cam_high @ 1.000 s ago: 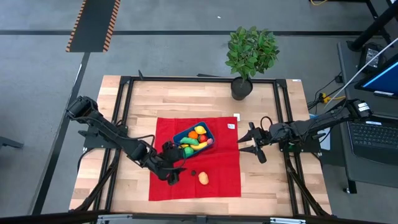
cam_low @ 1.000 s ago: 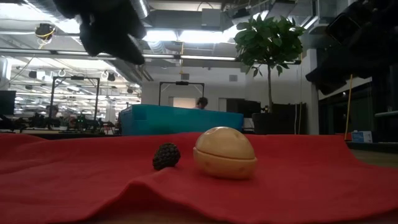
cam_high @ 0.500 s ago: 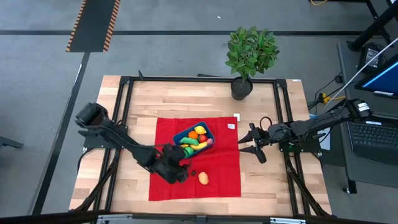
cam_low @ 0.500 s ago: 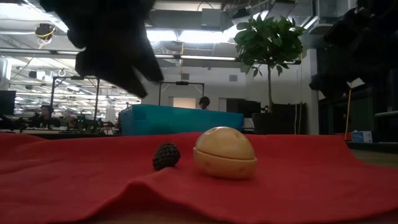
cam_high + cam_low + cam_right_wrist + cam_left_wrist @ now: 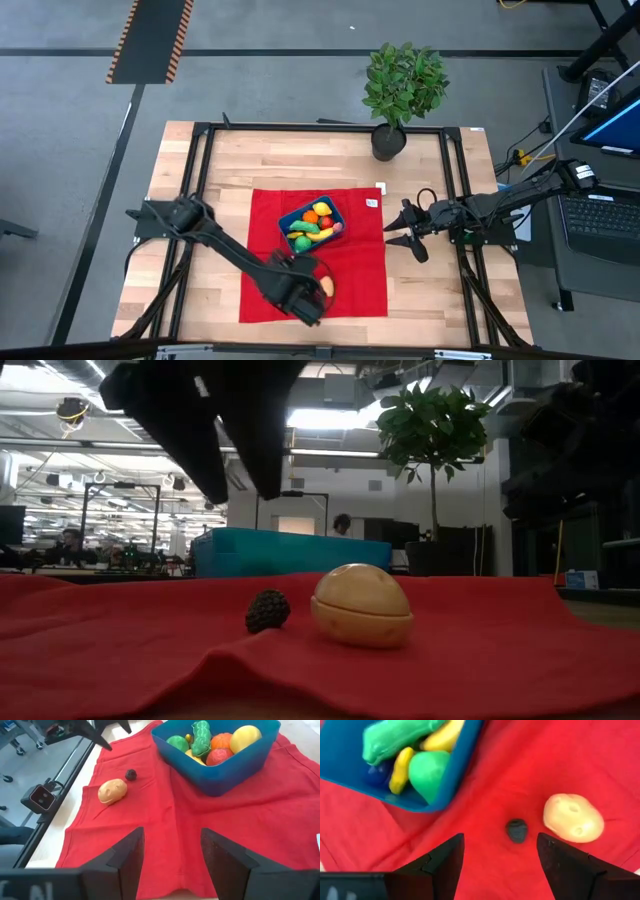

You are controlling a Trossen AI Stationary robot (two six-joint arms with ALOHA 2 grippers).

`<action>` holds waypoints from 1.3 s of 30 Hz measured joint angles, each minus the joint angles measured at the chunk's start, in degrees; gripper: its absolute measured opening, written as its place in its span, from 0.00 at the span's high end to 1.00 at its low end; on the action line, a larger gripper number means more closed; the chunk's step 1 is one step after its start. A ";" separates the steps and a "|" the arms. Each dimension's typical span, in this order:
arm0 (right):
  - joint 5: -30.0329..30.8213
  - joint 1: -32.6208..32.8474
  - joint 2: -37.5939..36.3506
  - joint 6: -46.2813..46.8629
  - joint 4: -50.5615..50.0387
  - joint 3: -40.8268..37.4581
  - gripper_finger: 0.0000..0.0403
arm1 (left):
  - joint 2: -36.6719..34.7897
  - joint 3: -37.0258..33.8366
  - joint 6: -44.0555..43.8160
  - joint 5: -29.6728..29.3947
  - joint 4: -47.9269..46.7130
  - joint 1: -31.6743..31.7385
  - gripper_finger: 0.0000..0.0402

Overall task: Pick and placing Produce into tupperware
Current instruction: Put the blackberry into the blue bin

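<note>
The blue tupperware stands on a red cloth and holds several toy produce pieces: green, yellow, orange and red. A tan potato and a small dark berry lie on the cloth near its front edge. My left gripper hangs open above the cloth, pointing steeply down. The berry lies just beyond the gap between its fingers, and the gripper touches nothing. In the low view, the left gripper hangs above and left of the berry. My right gripper waits open at the cloth's right edge.
A potted plant stands at the table's far edge. Black frame rails run along the table's sides. Bare wood lies left and right of the cloth. In the low view, the cloth bulges up in a fold in front of the potato.
My left gripper has swung from beside the tupperware toward the table's near edge and right, ending over the berry and potato. It has rolled and tipped to point more steeply down, and its fingers stay open. Neither the berry nor the potato has moved.
</note>
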 joint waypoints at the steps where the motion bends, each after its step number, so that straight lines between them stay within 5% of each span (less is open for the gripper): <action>1: 0.00 0.00 -0.02 0.00 0.00 0.00 0.51 | 0.96 1.58 -0.69 0.52 -0.76 -0.02 0.40; 7: 0.00 0.00 -0.02 -0.24 -1.21 0.00 0.51 | 4.29 5.92 -2.49 2.00 -1.32 -0.09 0.40; 39: 0.00 0.02 0.00 -1.49 -2.97 0.00 0.51 | 4.34 5.65 -0.80 1.47 2.23 2.02 0.40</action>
